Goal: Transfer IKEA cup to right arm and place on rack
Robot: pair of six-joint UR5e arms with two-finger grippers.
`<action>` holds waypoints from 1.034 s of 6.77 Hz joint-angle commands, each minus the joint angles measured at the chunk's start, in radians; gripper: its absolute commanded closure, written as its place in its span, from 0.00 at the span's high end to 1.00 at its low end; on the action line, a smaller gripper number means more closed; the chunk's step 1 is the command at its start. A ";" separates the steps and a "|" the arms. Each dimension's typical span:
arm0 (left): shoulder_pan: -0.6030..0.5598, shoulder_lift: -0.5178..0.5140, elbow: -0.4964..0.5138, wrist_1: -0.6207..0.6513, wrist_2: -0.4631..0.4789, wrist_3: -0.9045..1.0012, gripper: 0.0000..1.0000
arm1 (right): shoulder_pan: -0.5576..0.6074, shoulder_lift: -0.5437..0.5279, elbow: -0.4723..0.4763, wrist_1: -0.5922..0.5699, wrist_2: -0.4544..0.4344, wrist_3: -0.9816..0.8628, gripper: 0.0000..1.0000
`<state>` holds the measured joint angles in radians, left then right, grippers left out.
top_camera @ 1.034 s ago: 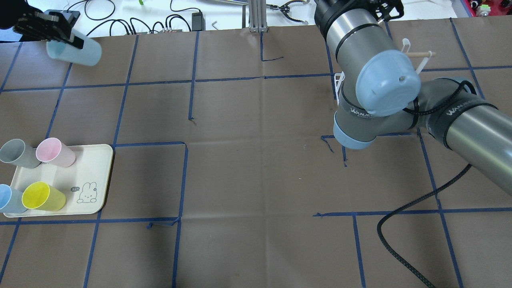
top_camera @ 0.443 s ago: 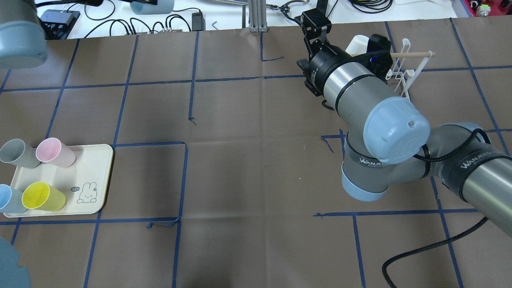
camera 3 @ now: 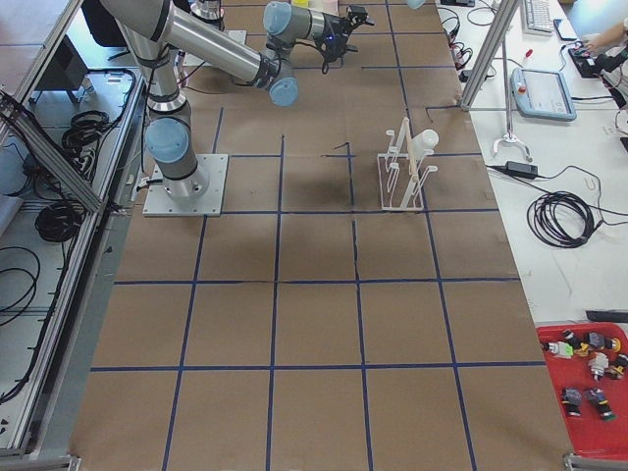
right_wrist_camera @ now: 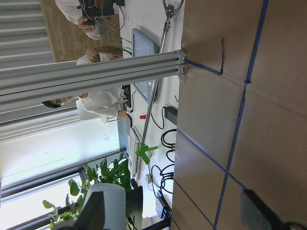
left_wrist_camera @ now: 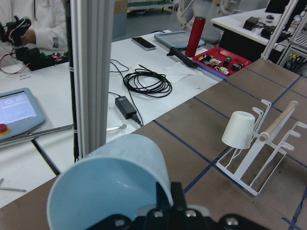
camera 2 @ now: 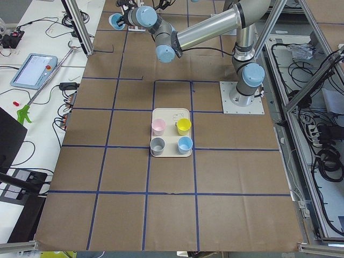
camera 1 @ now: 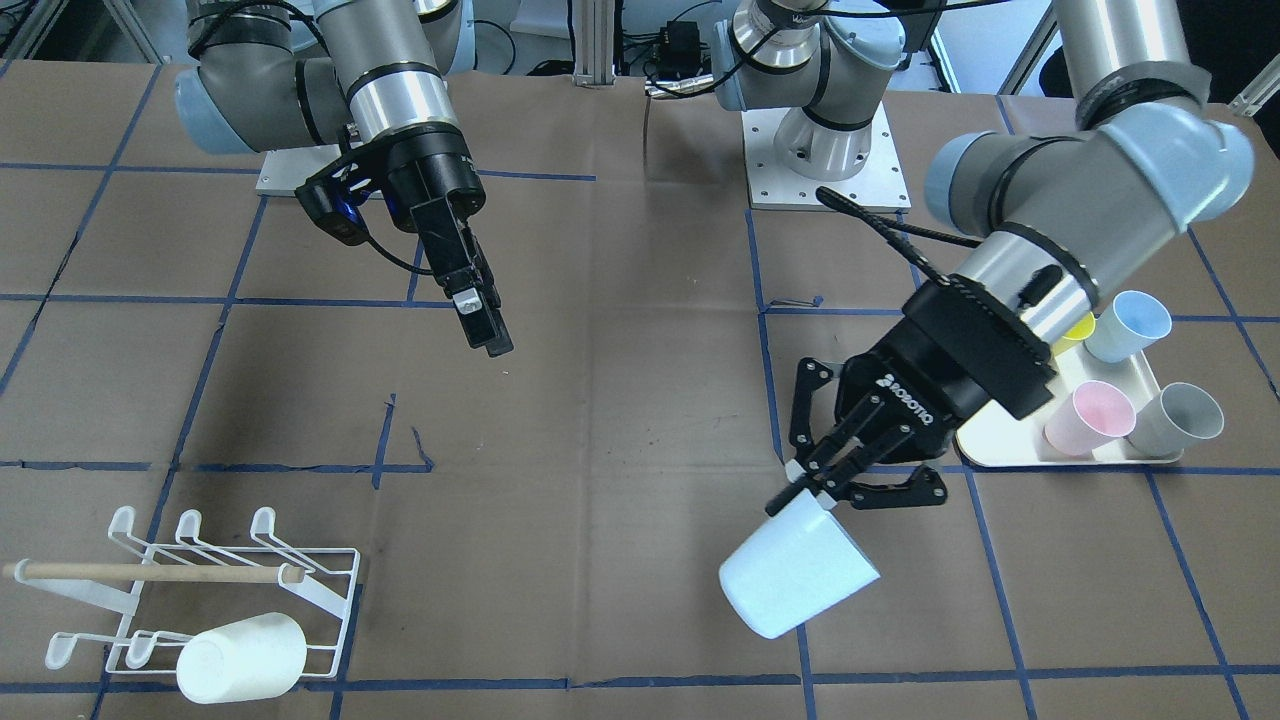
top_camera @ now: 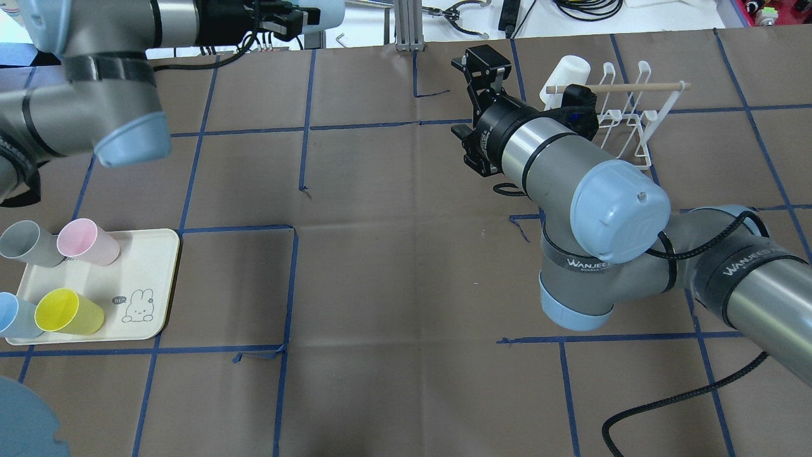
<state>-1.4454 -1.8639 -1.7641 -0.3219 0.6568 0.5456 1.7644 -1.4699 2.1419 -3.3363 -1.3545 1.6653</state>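
My left gripper (camera 1: 808,494) is shut on the rim of a light blue cup (camera 1: 797,578) and holds it tilted in the air over the far side of the table. The cup also shows in the left wrist view (left_wrist_camera: 110,187) and at the overhead view's top edge (top_camera: 327,9). My right gripper (camera 1: 484,325) is open and empty, hanging above the table's middle; in the overhead view (top_camera: 485,66) it points at the far edge. Its fingers (right_wrist_camera: 103,211) stand wide apart. The white wire rack (camera 1: 215,575) with a wooden dowel holds one white cup (camera 1: 240,655).
A cream tray (top_camera: 149,279) on my left carries grey, pink, yellow and blue cups. The rack (top_camera: 628,120) stands just right of my right wrist. An aluminium post (top_camera: 406,25), cables and operators' gear lie beyond the far edge.
My left gripper has carried the blue cup to the right along the far edge. My right arm has drawn back toward the near side, off the rack, which now shows with the white cup on it.
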 commanded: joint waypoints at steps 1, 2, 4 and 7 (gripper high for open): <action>-0.021 -0.012 -0.212 0.400 -0.098 -0.089 0.00 | 0.003 0.008 -0.002 0.066 0.001 0.002 1.00; -0.044 -0.027 -0.275 0.581 -0.095 -0.180 0.00 | 0.006 0.005 -0.004 0.107 0.000 0.002 0.99; -0.067 -0.024 -0.299 0.639 -0.094 -0.242 0.01 | 0.029 0.005 -0.017 0.110 0.002 0.048 0.99; -0.087 -0.017 -0.354 0.702 -0.094 -0.243 0.01 | 0.075 0.019 -0.106 0.202 0.003 0.079 0.96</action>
<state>-1.5287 -1.8788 -2.1007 0.3514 0.5630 0.3042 1.8269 -1.4587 2.0698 -3.1675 -1.3516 1.7284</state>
